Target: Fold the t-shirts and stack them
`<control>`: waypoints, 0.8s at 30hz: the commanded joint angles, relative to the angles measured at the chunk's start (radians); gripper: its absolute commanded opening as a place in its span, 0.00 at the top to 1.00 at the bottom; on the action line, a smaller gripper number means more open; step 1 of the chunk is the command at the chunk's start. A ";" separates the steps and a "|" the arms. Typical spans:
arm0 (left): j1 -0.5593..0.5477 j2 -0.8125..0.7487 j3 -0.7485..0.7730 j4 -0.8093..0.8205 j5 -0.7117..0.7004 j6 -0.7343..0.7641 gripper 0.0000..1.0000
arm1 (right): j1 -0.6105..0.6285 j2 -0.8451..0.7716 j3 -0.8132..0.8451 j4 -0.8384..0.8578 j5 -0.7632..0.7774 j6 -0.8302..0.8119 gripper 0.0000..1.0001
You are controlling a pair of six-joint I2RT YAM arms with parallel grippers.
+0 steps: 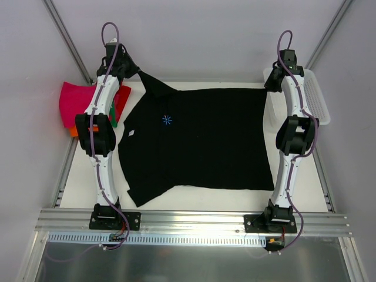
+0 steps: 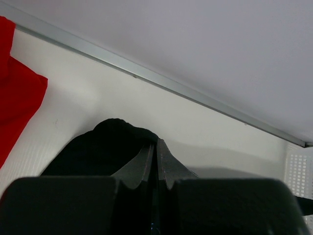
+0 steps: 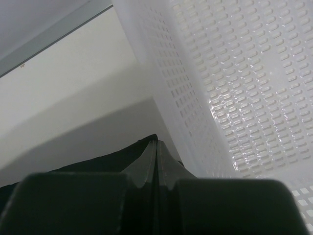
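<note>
Left fingers [image 2: 143,165] and right fingers [image 3: 145,164] each pinch a far corner of the black t-shirt [image 1: 200,141]; its long axis runs between them, cloth lying toward the arm bases.

The left arm [image 1: 98,117] and right arm [image 1: 295,111] have white links, black joints and black base plates [image 1: 114,218]. Purple cables [image 1: 104,30] loop from each. The fingers [image 2: 142,169] are dark grey wedges.

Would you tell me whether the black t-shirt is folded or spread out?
Spread out: the black t-shirt lies flat across the table, far corners pinched by the left gripper and right gripper.
</note>
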 commanded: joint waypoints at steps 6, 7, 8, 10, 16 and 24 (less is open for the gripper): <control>0.012 0.011 0.051 0.031 -0.021 0.028 1.00 | -0.015 -0.024 0.024 0.068 0.026 -0.023 1.00; 0.012 0.011 0.053 0.036 -0.022 0.028 1.00 | -0.017 -0.024 0.025 0.073 0.026 -0.022 1.00; 0.012 0.017 0.058 0.038 -0.022 0.030 1.00 | -0.018 -0.023 0.033 0.076 0.028 -0.022 0.99; 0.012 0.023 0.064 0.047 -0.022 0.040 1.00 | -0.019 -0.007 0.051 0.077 0.036 -0.023 1.00; 0.012 0.046 0.076 0.094 -0.025 0.073 1.00 | -0.019 -0.006 0.050 0.116 0.088 -0.031 1.00; 0.012 0.055 0.075 0.113 -0.090 0.091 1.00 | -0.032 -0.001 0.042 0.137 0.163 -0.056 0.99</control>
